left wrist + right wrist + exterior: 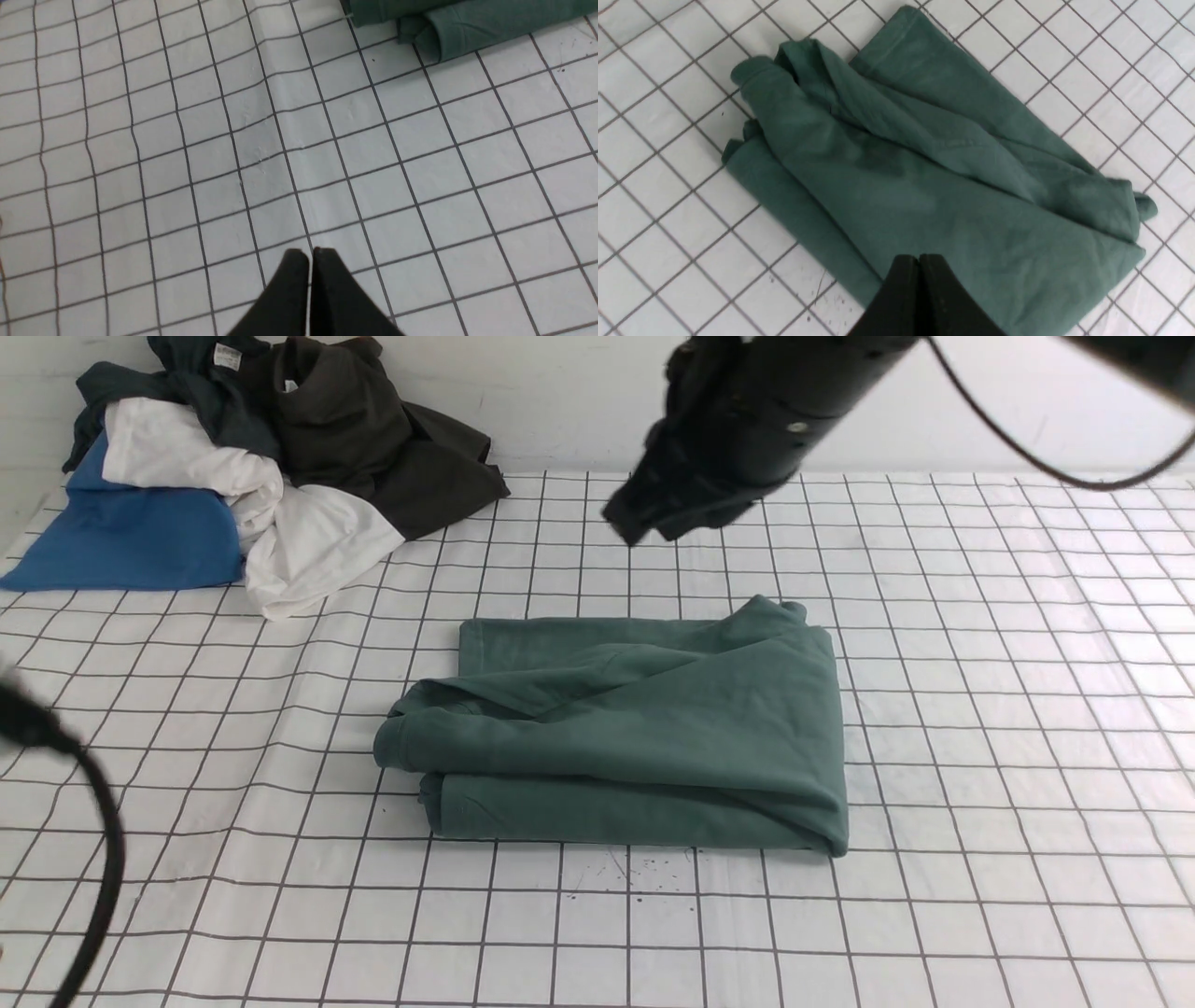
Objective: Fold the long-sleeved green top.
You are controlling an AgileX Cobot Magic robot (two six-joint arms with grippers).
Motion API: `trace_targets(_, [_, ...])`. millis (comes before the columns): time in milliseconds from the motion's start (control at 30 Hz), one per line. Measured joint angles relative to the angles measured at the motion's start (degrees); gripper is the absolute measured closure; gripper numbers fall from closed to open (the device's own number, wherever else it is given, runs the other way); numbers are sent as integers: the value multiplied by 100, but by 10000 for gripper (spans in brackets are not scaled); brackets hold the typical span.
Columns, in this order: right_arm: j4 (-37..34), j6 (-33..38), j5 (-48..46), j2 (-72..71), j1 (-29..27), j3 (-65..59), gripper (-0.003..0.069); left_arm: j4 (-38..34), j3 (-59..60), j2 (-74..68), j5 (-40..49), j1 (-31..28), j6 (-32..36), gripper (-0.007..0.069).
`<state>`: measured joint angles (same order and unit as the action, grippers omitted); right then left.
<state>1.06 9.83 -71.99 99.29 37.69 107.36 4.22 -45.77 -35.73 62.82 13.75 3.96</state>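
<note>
Left end effector [310,254] fingertips pressed together, holding nothing, over bare gridded desk [980,728], beside the top's corner. Right end effector [920,261] likewise closed and empty, raised above the green long-sleeved top [635,737]. Top lies folded in a rough rectangle mid-desk, layers stacked, edges uneven. Pile of other clothes [233,467] sits at the far left, well apart.

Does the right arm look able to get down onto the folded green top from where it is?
Probably yes: the right gripper, jaws shut, hangs above the green top, with nothing in between.
</note>
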Motion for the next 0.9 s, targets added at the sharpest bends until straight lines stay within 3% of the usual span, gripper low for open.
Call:
trace_targets(167, [5,-140,89,-1351,-2,-1457,672,-6,1127,1281,-617,0,-257,631])
trace_targets(400, [-1,-483,1791,-3546,-7,-3456,673,-41,1978,2715,-1525,0,-396,631])
trace_targets(433, [-22,-506,2405,-4125,-7,-4005,673,-41,2030,2935,-1639,0,-396,631])
trace_targets(667, [-46,-585,4507,-6505,-7,-5804,673,-41,2065,3241,-1776,0,-396,631])
trace_targets(900, [-46,-830,5179,-7765,-7,-6677,673,-41,2072,3241,-1776,0,-396,631])
